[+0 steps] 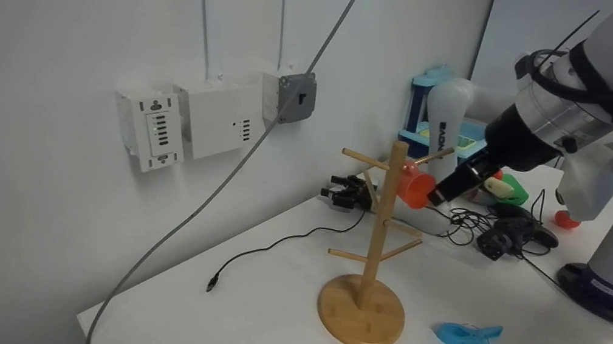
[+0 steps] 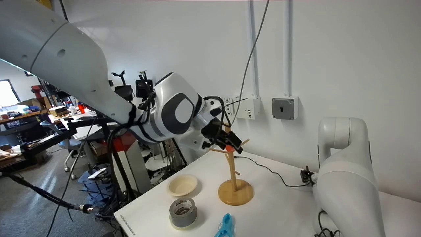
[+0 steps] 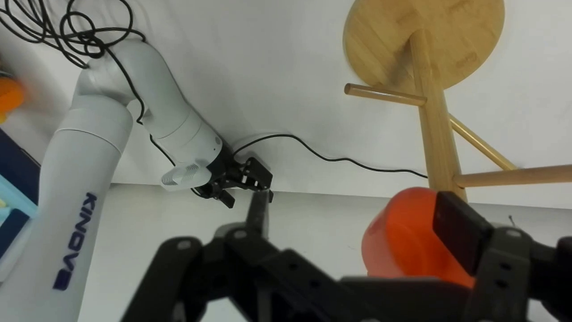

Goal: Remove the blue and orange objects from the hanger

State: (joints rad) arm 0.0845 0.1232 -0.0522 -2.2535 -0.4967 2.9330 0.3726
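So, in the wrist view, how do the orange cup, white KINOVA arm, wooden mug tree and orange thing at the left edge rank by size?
1. White KINOVA arm
2. Wooden mug tree
3. Orange cup, probably enlarged by its nearness
4. Orange thing, cut off by the picture's edge

Only visible parts are ranked.

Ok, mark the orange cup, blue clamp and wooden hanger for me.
Orange cup (image 3: pixel 412 235): in the wrist view, the middle of its visible body.
Blue clamp (image 1: pixel 468 340): in an exterior view, near where its handles meet.
Wooden hanger (image 1: pixel 379 233): in an exterior view, about midway up its upright pole.
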